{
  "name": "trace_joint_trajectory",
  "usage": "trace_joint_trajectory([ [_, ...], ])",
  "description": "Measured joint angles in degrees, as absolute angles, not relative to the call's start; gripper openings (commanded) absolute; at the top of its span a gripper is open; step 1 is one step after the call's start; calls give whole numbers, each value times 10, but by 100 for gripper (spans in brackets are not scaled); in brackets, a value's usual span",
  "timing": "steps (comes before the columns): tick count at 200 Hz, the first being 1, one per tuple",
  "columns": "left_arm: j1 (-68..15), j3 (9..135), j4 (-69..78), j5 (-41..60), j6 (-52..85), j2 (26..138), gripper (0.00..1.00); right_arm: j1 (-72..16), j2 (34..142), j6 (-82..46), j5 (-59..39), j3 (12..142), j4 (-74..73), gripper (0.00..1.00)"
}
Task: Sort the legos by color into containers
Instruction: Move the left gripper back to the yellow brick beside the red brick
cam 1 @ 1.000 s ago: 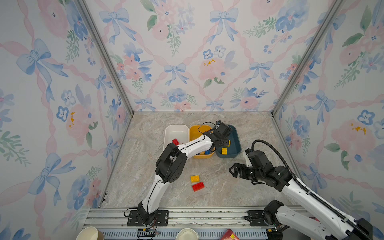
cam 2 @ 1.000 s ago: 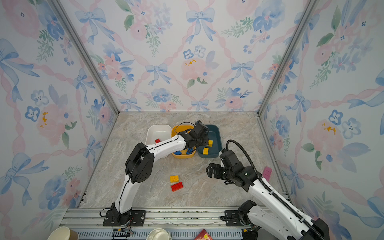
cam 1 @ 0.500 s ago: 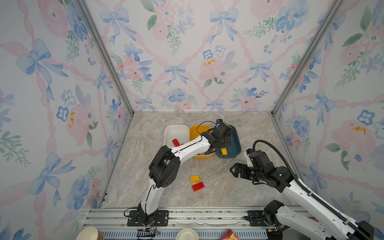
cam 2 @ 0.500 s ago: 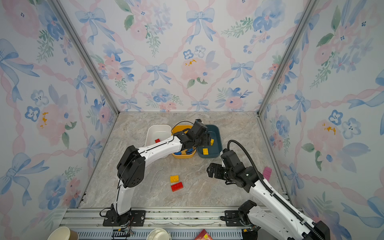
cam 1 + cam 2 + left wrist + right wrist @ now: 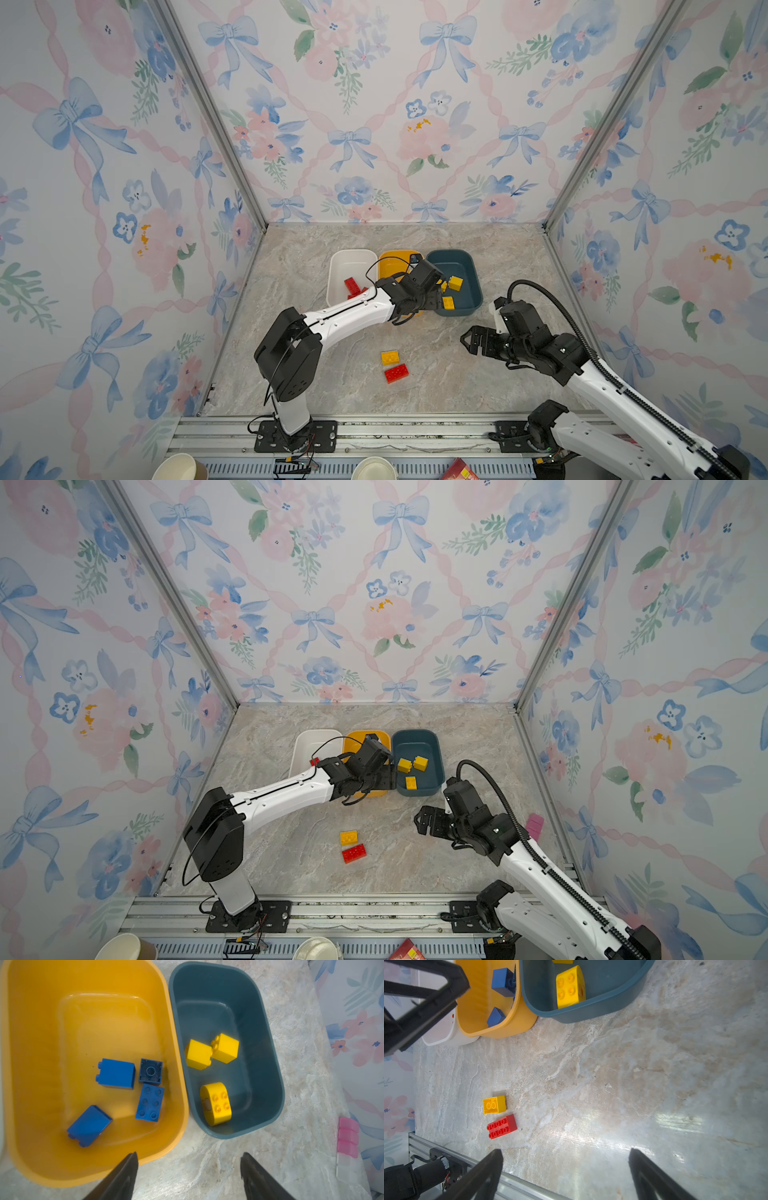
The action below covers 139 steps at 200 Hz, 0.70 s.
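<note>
Blue bricks are sorted into yellow tub, yellow bricks into teal tub, red bricks into white tub. Unsorted on table: yellow brick, red brick. Left gripper and right gripper are spread, empty.

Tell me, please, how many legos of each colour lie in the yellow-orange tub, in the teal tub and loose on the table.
Blue legos: 4, all in the yellow-orange tub.
Yellow legos: 4, three in the teal tub, one on the table.
Red legos: 1, on the table.
Total: 9.
</note>
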State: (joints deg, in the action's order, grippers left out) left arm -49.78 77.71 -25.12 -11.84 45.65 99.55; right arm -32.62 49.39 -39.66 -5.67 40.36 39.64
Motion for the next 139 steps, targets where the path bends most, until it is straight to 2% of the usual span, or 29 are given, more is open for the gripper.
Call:
trace_joint_trajectory([
  [61,-507,678,-309,-129,478,901,79,-326,503,-394,-62,403,396,97],
  [139,-545,599,-349,-126,517,859,80,-326,517,-394,-70,403,389,97],
])
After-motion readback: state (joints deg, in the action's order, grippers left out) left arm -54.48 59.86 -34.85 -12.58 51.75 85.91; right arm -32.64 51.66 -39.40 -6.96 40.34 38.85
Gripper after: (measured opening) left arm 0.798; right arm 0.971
